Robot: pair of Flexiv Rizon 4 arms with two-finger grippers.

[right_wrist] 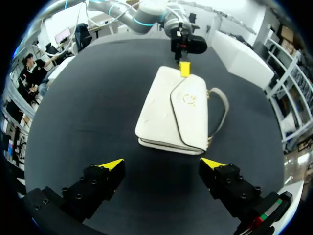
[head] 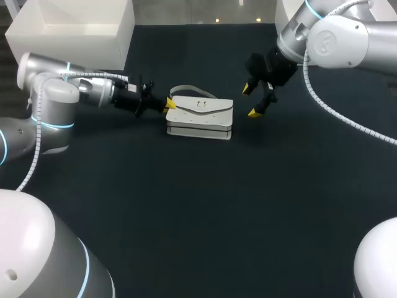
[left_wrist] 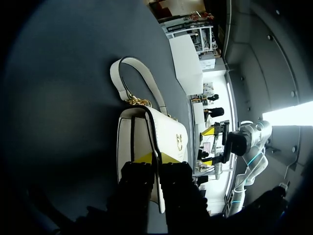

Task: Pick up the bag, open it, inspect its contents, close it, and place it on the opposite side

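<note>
1. Location: the white handbag (head: 200, 117) lies flat on the dark tabletop (head: 186, 205), flap uppermost, with its strap (head: 192, 87) looped on the far side.
2. Left claw (head: 169, 104): set narrow at the bag's left end. The left wrist view shows the flap edge running between the fingers, so I judge it pinched on that end.
3. Right claw (head: 250, 101): spread wide and holding nothing. It hangs just off the bag's right end without touching it.
4. Risk, one-end grip: lifting from the left end alone would likely make the bag sag or swing, because the hold is far from its middle.
5. Risk, slip: the skin looks smooth and leather-like, so a shallow pinch on the flap edge could slide off.
6. Risk, flap: if only the flap is pinched, a pull may open the bag early and leave the body on the tabletop.
7. Risk, strap: the loose loop could snag a finger of the right claw as it comes in.
8. Materials: a boxy, soft-cornered body with a dark-piped flap edge. The clasp emblem (right_wrist: 187, 99) and the chain links (left_wrist: 138, 101) at the strap's root are gold metal. The tabletop is matt.
</note>
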